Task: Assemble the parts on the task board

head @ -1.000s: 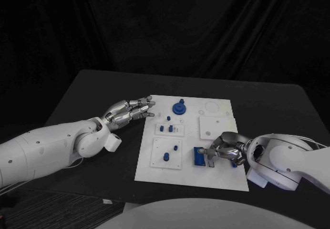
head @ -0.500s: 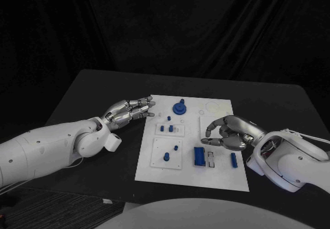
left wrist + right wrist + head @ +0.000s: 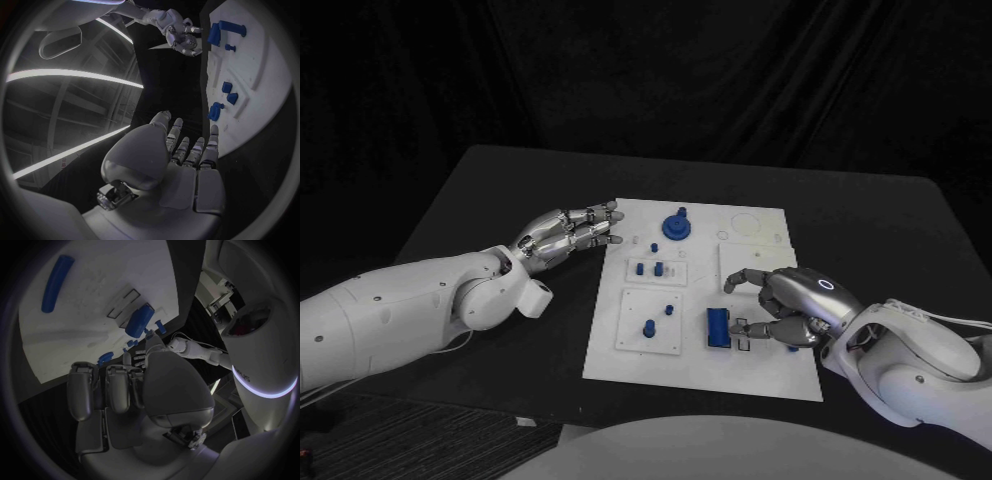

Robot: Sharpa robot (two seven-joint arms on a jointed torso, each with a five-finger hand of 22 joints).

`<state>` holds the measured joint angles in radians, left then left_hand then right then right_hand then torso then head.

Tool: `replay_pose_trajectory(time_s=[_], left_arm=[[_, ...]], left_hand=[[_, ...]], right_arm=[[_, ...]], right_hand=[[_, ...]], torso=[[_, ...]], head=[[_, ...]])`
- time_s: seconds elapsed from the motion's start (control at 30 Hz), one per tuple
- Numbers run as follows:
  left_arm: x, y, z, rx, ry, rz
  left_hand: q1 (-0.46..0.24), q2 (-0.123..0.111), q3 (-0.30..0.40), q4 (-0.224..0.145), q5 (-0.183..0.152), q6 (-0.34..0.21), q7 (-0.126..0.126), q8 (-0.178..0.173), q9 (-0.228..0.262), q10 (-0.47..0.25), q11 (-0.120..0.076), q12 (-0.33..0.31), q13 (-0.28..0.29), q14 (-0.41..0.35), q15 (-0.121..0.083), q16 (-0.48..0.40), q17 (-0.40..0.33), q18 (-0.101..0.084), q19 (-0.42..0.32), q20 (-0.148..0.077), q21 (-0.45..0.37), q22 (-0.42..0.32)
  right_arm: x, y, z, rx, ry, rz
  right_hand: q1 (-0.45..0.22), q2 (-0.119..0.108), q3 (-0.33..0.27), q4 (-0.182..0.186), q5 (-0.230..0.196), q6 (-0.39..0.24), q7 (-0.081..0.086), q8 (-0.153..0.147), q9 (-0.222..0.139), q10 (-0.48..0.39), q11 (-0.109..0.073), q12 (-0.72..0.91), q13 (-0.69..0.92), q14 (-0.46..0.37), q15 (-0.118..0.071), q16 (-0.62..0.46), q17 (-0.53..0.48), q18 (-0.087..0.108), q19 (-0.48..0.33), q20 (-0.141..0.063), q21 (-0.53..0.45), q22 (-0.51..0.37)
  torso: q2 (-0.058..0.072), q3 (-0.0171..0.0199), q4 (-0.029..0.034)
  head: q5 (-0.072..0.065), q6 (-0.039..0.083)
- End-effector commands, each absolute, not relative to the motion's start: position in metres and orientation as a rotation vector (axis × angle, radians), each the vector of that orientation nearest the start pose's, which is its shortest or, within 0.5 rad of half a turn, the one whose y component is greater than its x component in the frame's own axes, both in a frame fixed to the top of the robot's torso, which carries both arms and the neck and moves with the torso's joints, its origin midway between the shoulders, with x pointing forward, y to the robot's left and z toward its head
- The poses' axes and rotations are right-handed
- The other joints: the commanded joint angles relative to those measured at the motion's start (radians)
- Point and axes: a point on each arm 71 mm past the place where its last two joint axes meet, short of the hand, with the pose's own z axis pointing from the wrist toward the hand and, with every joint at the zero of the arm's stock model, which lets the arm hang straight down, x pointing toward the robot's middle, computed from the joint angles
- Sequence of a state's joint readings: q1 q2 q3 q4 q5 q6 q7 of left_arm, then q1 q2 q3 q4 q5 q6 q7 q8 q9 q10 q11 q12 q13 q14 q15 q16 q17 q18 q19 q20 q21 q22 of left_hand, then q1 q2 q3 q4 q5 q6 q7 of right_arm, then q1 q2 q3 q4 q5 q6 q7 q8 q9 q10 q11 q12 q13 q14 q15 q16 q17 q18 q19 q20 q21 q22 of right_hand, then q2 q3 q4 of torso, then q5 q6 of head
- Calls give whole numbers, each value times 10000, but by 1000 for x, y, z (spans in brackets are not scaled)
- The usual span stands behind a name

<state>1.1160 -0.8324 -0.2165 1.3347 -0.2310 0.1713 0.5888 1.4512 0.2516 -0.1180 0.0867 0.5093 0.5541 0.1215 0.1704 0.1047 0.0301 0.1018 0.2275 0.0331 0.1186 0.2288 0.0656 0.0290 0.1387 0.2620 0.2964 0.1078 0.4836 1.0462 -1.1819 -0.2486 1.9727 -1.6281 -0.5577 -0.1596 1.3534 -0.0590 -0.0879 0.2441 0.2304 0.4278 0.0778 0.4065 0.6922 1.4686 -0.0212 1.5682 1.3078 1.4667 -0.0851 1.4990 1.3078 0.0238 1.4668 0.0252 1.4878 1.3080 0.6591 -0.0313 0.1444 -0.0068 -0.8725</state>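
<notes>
Head view: the white task board [image 3: 701, 375] lies in the middle of the black table [image 3: 473, 190]. The left hand [image 3: 570, 232] hovers over the table just beside the board's left edge, near its far corner; its fingers [image 3: 603, 212] are loosely bent and apart, and it holds nothing. The right hand [image 3: 783, 302] hangs over the right half of the board, fingers curled downward above the near rows; nothing sits between its fingertips.

Parts on the board: a round blue knob [image 3: 676, 228] stands at the far middle, with a small blue peg [image 3: 653, 247] just in front of it. Two short blue pegs [image 3: 649, 269] stand in a raised panel below, and two more [image 3: 655, 321] in the nearer left panel. A long blue block [image 3: 717, 327] lies near the board's middle, just beside the right hand. A pale round recess [image 3: 751, 225] marks the far right corner.

Left wrist view: the left hand [image 3: 181, 165] shows its open palm, fingers spread, beside the board's edge [image 3: 250, 120]; the right hand [image 3: 178, 31] appears beyond.

Right wrist view: the right hand [image 3: 134, 395] is seen from behind, its fingers bent over the board [image 3: 94, 340]; a long blue bar [image 3: 56, 282] and the blue block [image 3: 139, 320] lie apart on the white surface.
</notes>
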Motion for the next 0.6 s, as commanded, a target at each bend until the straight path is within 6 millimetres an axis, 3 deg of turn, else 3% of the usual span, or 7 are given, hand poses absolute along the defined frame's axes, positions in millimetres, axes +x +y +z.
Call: replay_pose_trajectory(time_s=[0.03,0.17,0.27,0.37,0.6], left_arm=[[456,236,-274,-8290,17155,-18062],[455,236,-275,-8320,17184,-18060],[455,236,-275,-8331,17196,-18067],[454,236,-276,-8343,17216,-18076],[454,235,-276,-8358,17245,-18090]], left_hand=[[-63,-7,17,-58,41,65,10,59,11,85,10,47,13,3,-100,62,5,-116,24,-59,18,-9],[-63,-7,17,-58,41,65,10,59,11,85,10,47,13,3,-100,62,5,-116,24,-59,18,-9],[-63,-7,17,-58,41,65,10,59,11,85,10,47,13,3,-100,62,5,-116,24,-59,18,-9],[-63,5,41,-69,56,71,14,60,10,93,19,56,13,9,-109,69,7,-111,22,-61,14,-21],[-63,5,41,-69,56,71,14,60,10,93,19,56,13,9,-109,69,7,-111,22,-61,14,-21]], right_arm=[[316,-223,-252,-2968,16506,7281],[312,-222,-259,-3084,16725,7118],[311,-222,-261,-3089,16824,7018],[311,-222,-263,-3085,16890,6964],[311,-220,-265,-3071,17035,6854]], right_hand=[[-133,-643,223,503,-584,-540,-3,146,-305,1022,20,26,2630,611,6,-101,260,11,598,5,-104,2294],[-515,-1108,272,530,-1122,-737,13,429,-515,1022,21,26,2630,604,18,-130,213,21,582,10,-146,2281],[-632,-1260,210,539,-1318,-788,23,549,-610,1022,28,26,2630,601,23,-142,193,28,571,14,-174,2271],[-612,-1171,273,530,-1274,-785,29,635,-670,1022,34,26,2630,599,27,-150,176,27,573,19,-171,2273],[-526,-901,459,504,-596,-806,39,985,-989,1022,45,26,2630,601,39,-164,167,31,570,32,-191,2268]], torso=[[-5,-1,-47],[-2,2,-13],[-12,2,19],[-6,1,21],[-10,-12,26]], head=[[18,-2],[-25,-2],[-48,-2],[-44,-2],[-59,-2]])
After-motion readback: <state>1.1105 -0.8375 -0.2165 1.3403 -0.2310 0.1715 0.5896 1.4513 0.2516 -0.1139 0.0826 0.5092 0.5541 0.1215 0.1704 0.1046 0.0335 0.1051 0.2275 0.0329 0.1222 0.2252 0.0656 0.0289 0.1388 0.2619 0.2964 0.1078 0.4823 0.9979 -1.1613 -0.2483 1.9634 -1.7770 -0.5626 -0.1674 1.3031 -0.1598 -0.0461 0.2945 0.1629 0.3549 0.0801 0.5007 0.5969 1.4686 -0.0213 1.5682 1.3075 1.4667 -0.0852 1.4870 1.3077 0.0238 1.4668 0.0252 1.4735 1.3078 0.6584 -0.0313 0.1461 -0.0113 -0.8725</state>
